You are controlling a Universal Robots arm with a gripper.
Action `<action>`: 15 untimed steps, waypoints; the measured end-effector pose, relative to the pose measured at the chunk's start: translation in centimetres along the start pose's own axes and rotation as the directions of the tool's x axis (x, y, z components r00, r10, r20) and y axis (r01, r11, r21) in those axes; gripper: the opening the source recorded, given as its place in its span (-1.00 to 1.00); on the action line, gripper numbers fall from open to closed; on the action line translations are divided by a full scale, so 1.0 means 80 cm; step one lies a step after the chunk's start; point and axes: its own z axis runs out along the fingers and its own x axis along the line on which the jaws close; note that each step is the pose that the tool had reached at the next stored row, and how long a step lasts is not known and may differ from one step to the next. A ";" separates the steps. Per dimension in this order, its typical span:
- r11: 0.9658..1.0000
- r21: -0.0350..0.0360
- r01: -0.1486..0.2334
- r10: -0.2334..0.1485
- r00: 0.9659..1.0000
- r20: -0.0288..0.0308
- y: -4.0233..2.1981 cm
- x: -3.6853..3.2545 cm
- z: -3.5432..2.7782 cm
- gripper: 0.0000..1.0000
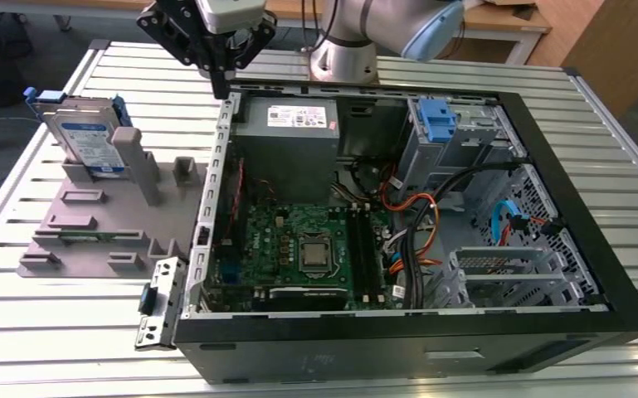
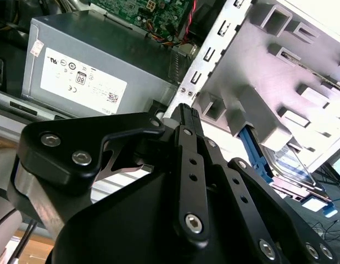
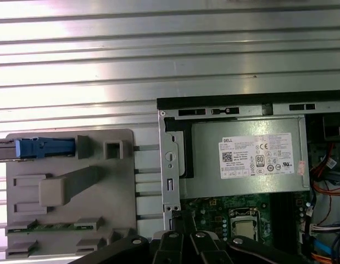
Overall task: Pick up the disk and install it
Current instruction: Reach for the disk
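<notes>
The disk point(image 1: 84, 137), silver with a white-and-blue label and blue side rails, stands on edge in a slot of the grey holder plate point(image 1: 80, 236) at the exterior view's left. Its blue rail also shows in both wrist views, the disk point(image 3: 38, 148) seen edge-on in one and the disk point(image 2: 293, 168) seen beyond the holder's blocks in the other. My gripper point(image 1: 221, 88) hangs over the back left corner of the open computer case point(image 1: 562, 215), to the right of the disk and apart from it. Its fingers point(image 2: 186, 118) are shut together with nothing between them.
The case holds a grey power-supply box point(image 1: 288, 120), a green motherboard point(image 1: 296, 245), loose cables point(image 1: 430, 207) and a blue clip piece point(image 1: 437, 120) on the drive cage. The holder plate point(image 3: 104, 209) carries upright blocks and a small green board. All rests on a ribbed metal table point(image 1: 31, 332).
</notes>
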 end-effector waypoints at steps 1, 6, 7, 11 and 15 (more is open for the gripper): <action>1.000 0.000 0.000 0.000 1.000 0.000 -0.0001 0.0018 0.0000 -0.79; 1.000 0.000 0.000 0.000 1.000 0.000 -0.0009 0.0112 -0.0001 -0.79; 1.000 0.000 0.000 0.000 1.000 0.000 -0.0010 0.0132 -0.0001 -0.79; 1.000 0.000 0.000 0.000 1.000 0.000 -0.0016 0.0212 -0.0002 -0.79; 1.000 0.000 0.000 0.000 1.000 0.000 -0.0021 0.0272 -0.0003 -0.79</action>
